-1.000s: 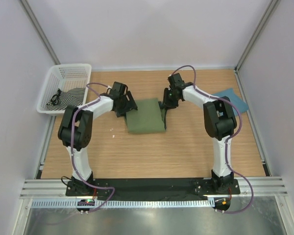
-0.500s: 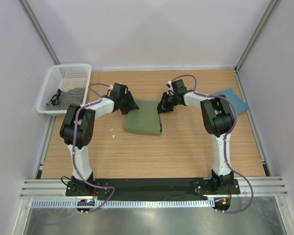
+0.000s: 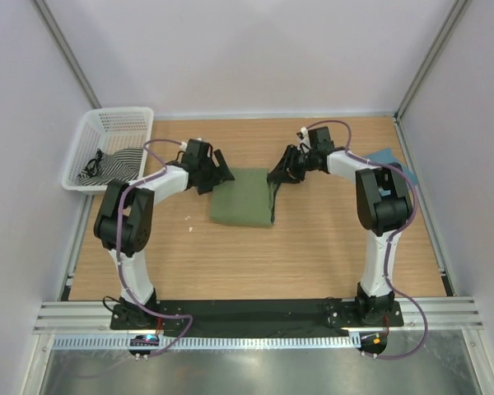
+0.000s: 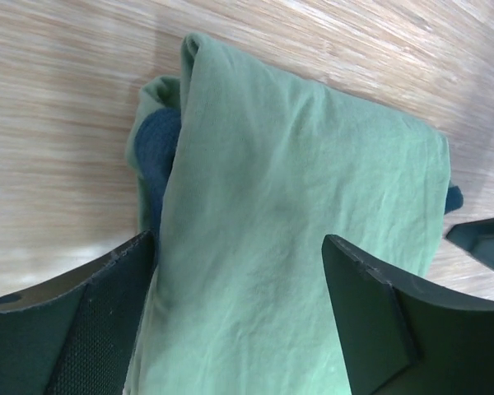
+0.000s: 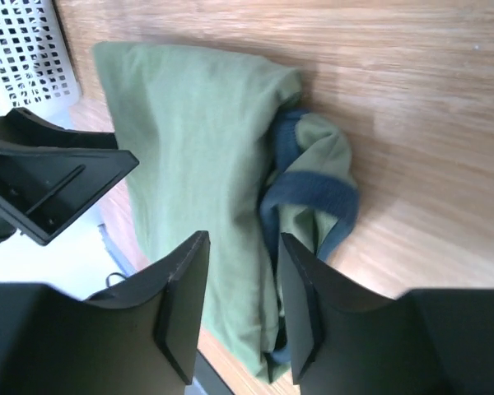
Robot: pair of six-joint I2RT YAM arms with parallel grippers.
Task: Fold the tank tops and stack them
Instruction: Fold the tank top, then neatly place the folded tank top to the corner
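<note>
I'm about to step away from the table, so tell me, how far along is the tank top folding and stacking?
Done: the olive-green tank top lies folded at centre, navy trim poking out one end. In hand: the left gripper and right gripper sit open at its ends, holding nothing. Left: the teal tank top lies apart at the right, not yet stacked.
</note>
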